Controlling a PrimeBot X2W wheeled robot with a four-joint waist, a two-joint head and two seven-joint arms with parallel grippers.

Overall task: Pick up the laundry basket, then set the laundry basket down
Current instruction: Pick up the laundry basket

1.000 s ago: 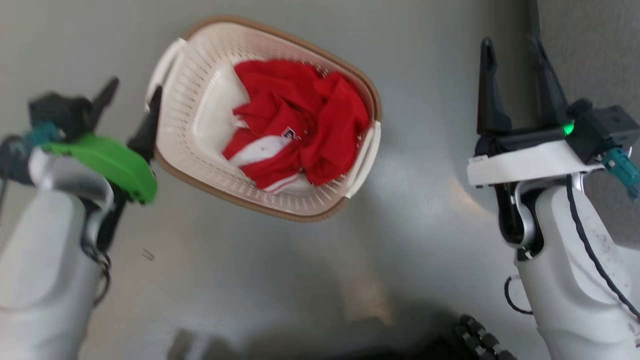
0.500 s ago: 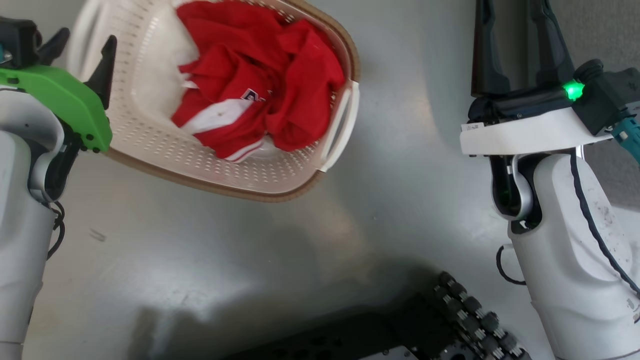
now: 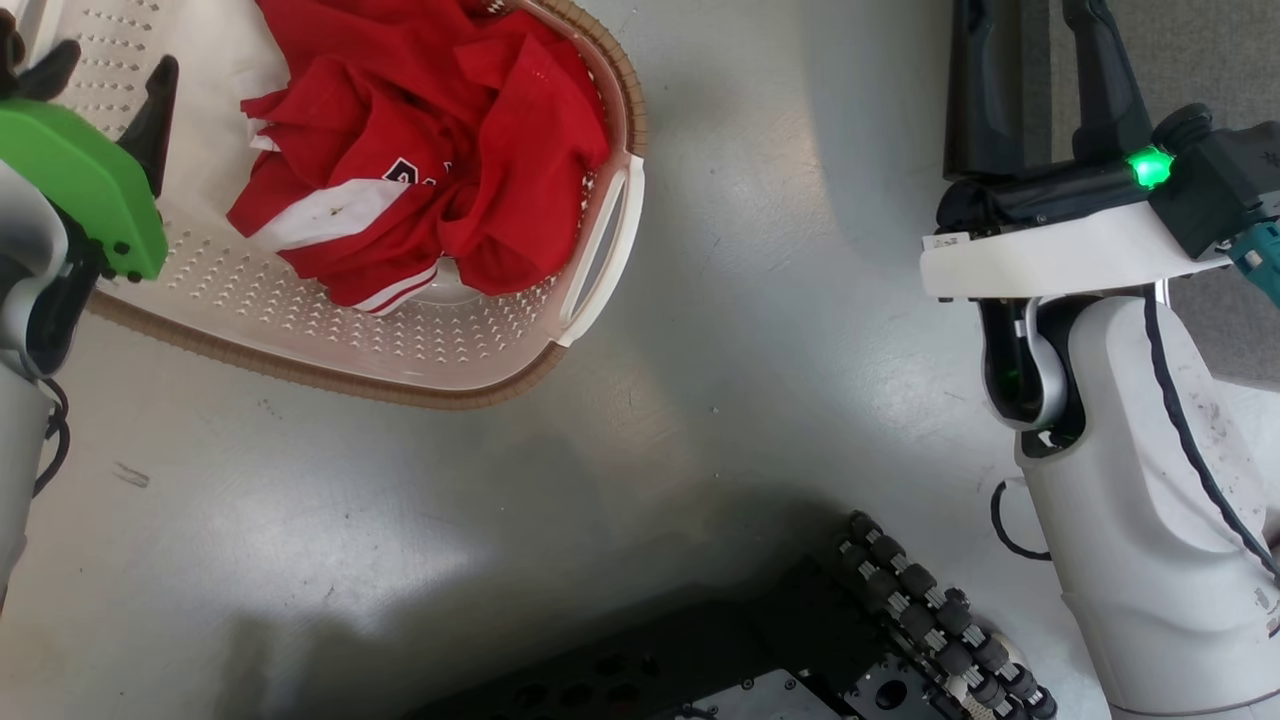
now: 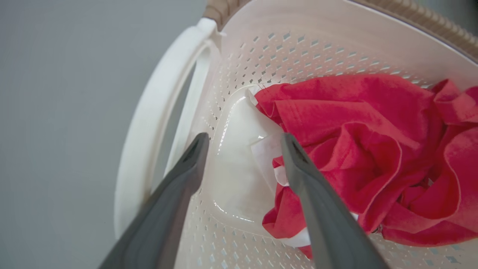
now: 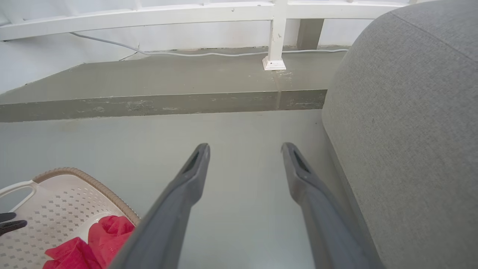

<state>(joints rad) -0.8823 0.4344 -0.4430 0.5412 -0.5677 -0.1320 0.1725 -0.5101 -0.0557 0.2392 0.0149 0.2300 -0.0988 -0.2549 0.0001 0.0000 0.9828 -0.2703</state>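
Observation:
The laundry basket [image 3: 300,325] stands on the grey floor at the upper left of the head view, cream and perforated, with a brown rim and a white loop handle [image 3: 605,250]. A crumpled red and white garment [image 3: 440,150] lies inside it. My left gripper [image 3: 120,55], behind a green wrist cover, is open over the basket's left end. In the left wrist view the left gripper [image 4: 243,142] hangs above the basket's inner wall [image 4: 298,48], just inside the other handle [image 4: 149,130], holding nothing. My right gripper [image 3: 1040,60] is open, well right of the basket. The right wrist view has the right gripper [image 5: 245,147] over bare floor.
My black base with its roller wheel [image 3: 920,620] fills the bottom of the head view. A grey sofa [image 5: 410,130] stands close on the right of the right gripper. Ahead are a raised ledge [image 5: 160,104], a white post [image 5: 274,41] and a cable along the wall.
The whole head view has shifted: the basket now sits larger and further to the upper left, and more of my base has come into view. The left fingers reach further over the basket's left end.

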